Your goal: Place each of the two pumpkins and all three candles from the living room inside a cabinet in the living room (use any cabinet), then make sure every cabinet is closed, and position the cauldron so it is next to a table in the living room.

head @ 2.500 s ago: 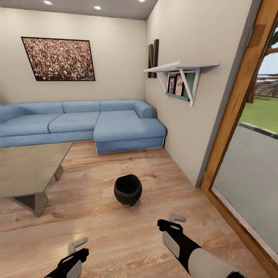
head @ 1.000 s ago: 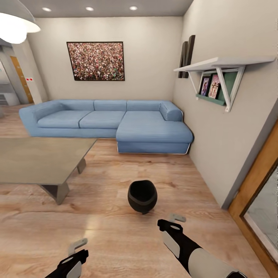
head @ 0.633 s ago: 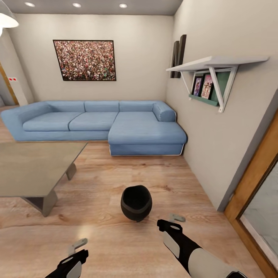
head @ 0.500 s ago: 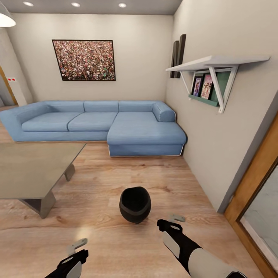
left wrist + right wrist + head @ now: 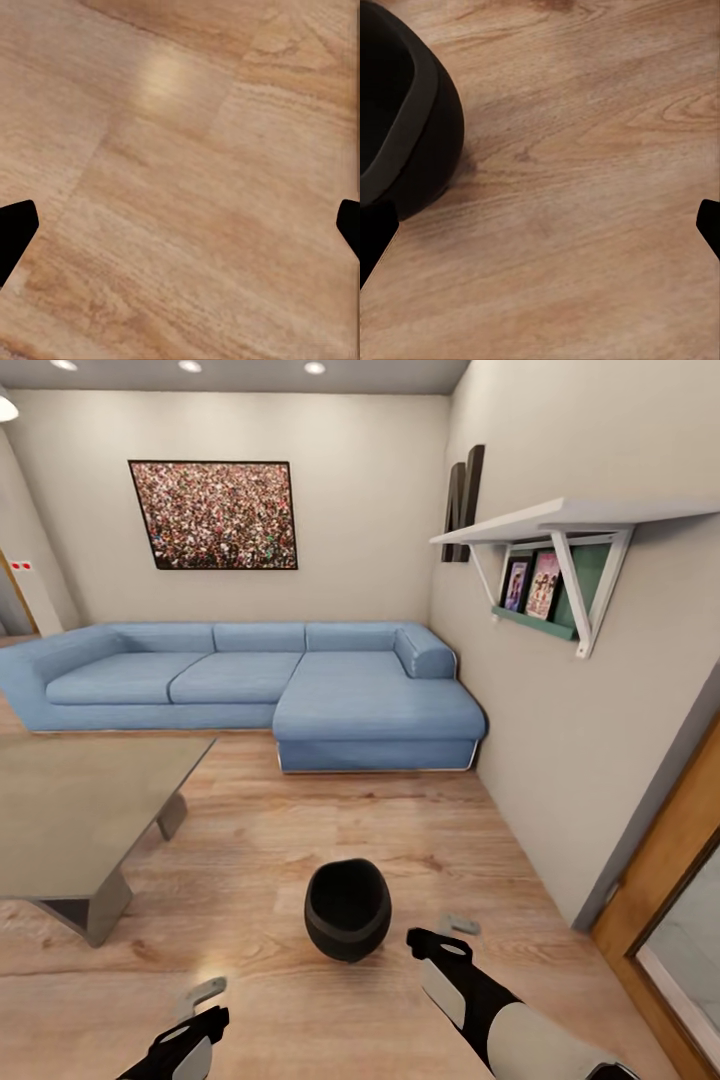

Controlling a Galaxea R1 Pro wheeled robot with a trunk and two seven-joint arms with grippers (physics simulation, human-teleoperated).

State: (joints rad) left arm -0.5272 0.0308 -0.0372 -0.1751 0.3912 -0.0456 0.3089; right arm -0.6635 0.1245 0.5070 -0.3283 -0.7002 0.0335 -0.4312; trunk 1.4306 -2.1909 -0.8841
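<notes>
The cauldron (image 5: pixel 347 909) sits on the wooden floor (image 5: pixel 300 830), just ahead and to the left of the right tool (image 5: pixel 452 934), apart from it. Both tools, right and left (image 5: pixel 203 1000), are spread wide, holding nothing. The table (image 5: pixel 70 810) stands well apart, to the left.

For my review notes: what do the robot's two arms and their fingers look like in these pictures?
In the head view, the right arm has a glossy black casing with pale grey-white panels and a rounded white forearm; the left arm is black with a light grey panel. Each ends in slim, flat light grey fingers. In the wrist views, the fingertips appear as plain black wedges. No cables or markings are visible.
</notes>
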